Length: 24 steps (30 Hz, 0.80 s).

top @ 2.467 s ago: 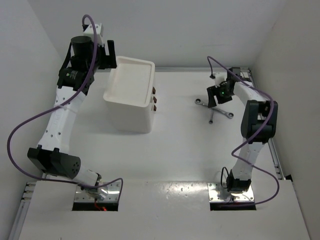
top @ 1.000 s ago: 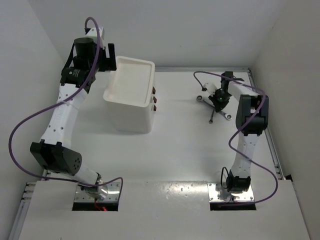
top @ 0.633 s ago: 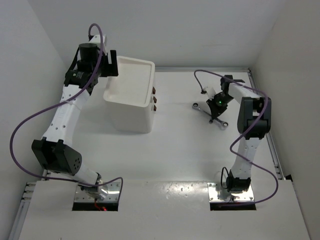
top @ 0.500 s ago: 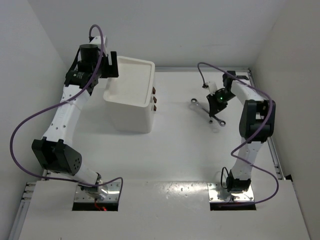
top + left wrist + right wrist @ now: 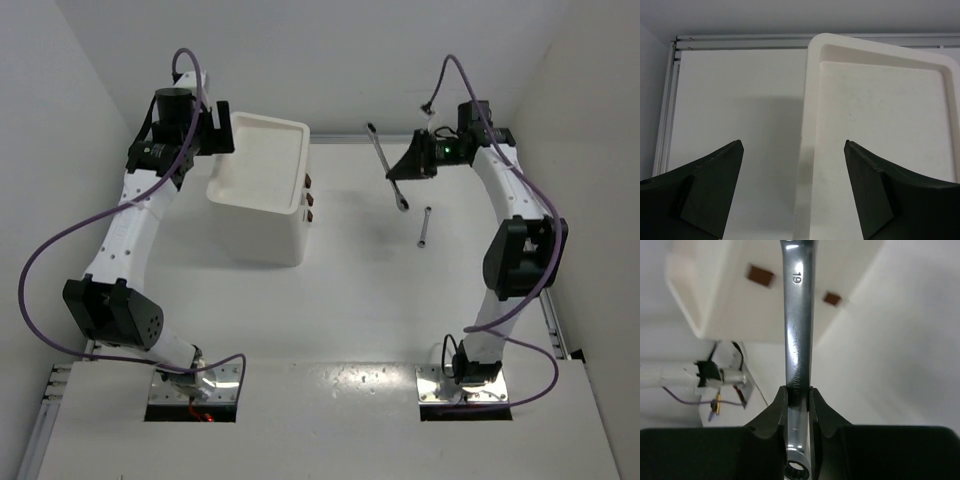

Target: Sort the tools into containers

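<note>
My right gripper (image 5: 402, 168) is shut on a silver wrench (image 5: 384, 163) and holds it in the air over the table's far right. In the right wrist view the wrench (image 5: 799, 315), stamped 19, runs straight out from between the fingers of the gripper (image 5: 799, 395). A second silver wrench (image 5: 424, 227) lies on the table below. The large white bin (image 5: 258, 200) stands at the left centre. My left gripper (image 5: 222, 128) hovers open over its far left corner, nothing between its fingers; its wrist view shows the gripper (image 5: 792, 146) above the bin's rim (image 5: 811, 75).
Small brown patches (image 5: 309, 199) mark the bin's right side, also seen as patches (image 5: 760, 274) past the wrench. A metal rail (image 5: 545, 300) runs along the table's right edge. White walls close in the left, back and right.
The right gripper has lifted one wrench off the table and carried it up and towards the back. The other wrench has stayed on the table. The left arm has come down a little.
</note>
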Tool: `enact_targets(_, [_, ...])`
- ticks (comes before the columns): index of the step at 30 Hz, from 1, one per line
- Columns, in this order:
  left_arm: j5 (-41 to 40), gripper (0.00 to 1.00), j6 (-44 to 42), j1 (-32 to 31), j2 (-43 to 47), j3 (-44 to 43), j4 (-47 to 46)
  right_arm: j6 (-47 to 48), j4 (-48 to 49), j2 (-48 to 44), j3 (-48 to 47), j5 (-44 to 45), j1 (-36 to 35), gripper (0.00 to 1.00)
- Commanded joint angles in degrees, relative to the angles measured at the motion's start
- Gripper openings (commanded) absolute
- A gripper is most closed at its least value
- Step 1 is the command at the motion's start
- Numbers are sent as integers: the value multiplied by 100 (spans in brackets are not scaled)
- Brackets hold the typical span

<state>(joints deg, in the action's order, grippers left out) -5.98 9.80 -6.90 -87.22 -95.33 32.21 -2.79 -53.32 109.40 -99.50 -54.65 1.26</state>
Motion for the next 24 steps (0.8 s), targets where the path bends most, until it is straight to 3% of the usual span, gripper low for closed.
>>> enact_targets(1, [-158,88,145,153,223,-30,-153,-2730,3235,-568,-133,-1346,-283,0])
enact_targets(2, [-254,88,223,214,223,-30,-153,-3919,3945,-630,-9,-1346,-406,0])
enact_targets(5, [-360,95,442,329,223,-30,-153,-5133,5400,-544,3,-1058,-783,0])
enact_targets(7, [-483,100,522,400,223,-30,-153,-5205,5306,-324,-612,-907,-1047,0])
enact_targets(14, [-536,100,874,707,285,23,-153,-5505,5193,678,-2203,-468,-2102,0])
enact_targets(24, [-414,100,874,1005,539,243,-153,-5891,5130,1057,-2205,516,-2788,0])
